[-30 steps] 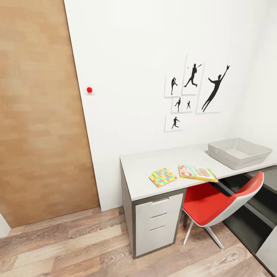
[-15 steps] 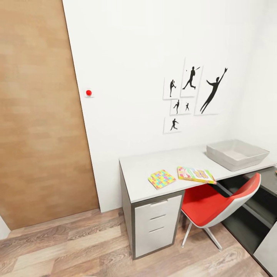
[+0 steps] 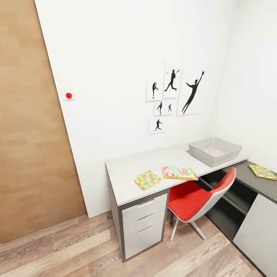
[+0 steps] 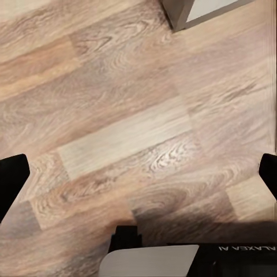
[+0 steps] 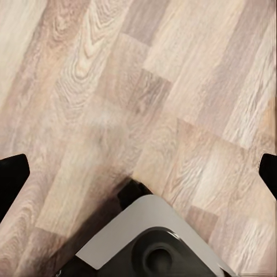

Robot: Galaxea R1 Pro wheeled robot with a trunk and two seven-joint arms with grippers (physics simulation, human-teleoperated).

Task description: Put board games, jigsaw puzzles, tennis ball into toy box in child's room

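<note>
Table: we see a light grey table top (image 3: 130, 169) on a white drawer unit (image 3: 144, 223), standing against the white wall, with a darker side section (image 3: 254, 181) running off at its far right.
Toy box: an open, pale grey rectangular toy box (image 3: 214, 151) sits on the table's right end, near the wall; what it holds we cannot tell.
Jigsaw puzzles: a square, multicoloured jigsaw puzzle (image 3: 147, 179) lies flat near the table's front edge above the drawers; a second one like it (image 3: 262, 171) lies on the darker side section, well apart from the first.
Board game: a flat, colourful rectangular board game box (image 3: 179, 172) lies just beside the first puzzle, between it and the toy box.
Chair: a red-seated chair with a white shell (image 3: 200, 200) is tucked under the table, below the board game.
Left gripper (image 4: 138, 173): we see its black fingers (image 4: 11, 179) spread wide over the wooden plank floor (image 4: 127, 104), holding nothing.
Right gripper (image 5: 138, 173): its black fingers (image 5: 12, 176) are likewise set wide above the floor, empty.
Wall: black sports silhouettes (image 3: 173, 98) and a small red button (image 3: 69, 95) beside a wooden door panel (image 3: 30, 134).
</note>
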